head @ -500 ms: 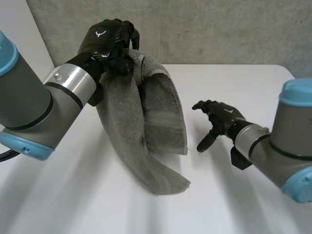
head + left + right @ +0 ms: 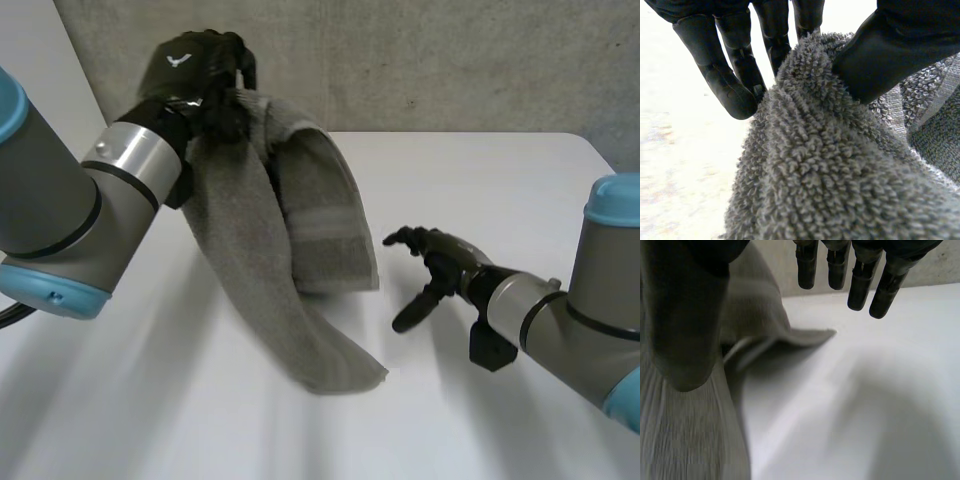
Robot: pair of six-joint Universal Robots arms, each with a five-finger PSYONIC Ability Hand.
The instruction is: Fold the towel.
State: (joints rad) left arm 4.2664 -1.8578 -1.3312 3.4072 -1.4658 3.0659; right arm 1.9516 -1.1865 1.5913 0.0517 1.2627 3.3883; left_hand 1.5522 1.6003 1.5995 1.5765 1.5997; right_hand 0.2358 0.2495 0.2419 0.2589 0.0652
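1. Matte white worktop [image 2: 480, 170], set before a rough grey concrete wall [image 2: 420, 60].
2. A grey terry towel [image 2: 300, 240], thick and looped, hangs in a long drape from the left robot hand [image 2: 195, 75], which is raised above the worktop. The towel's lower end rests on the surface. A flat woven band crosses one panel.
3. Left wrist view: fingers [image 2: 720, 65] and thumb pinch a bunched fold at the towel's top, with single loops of the pile distinct.
4. The right robot hand [image 2: 440, 265] hovers low, just beside the towel, fingers straight and holding nothing. Its wrist view adds the towel's bottom corner lying flat on the worktop.
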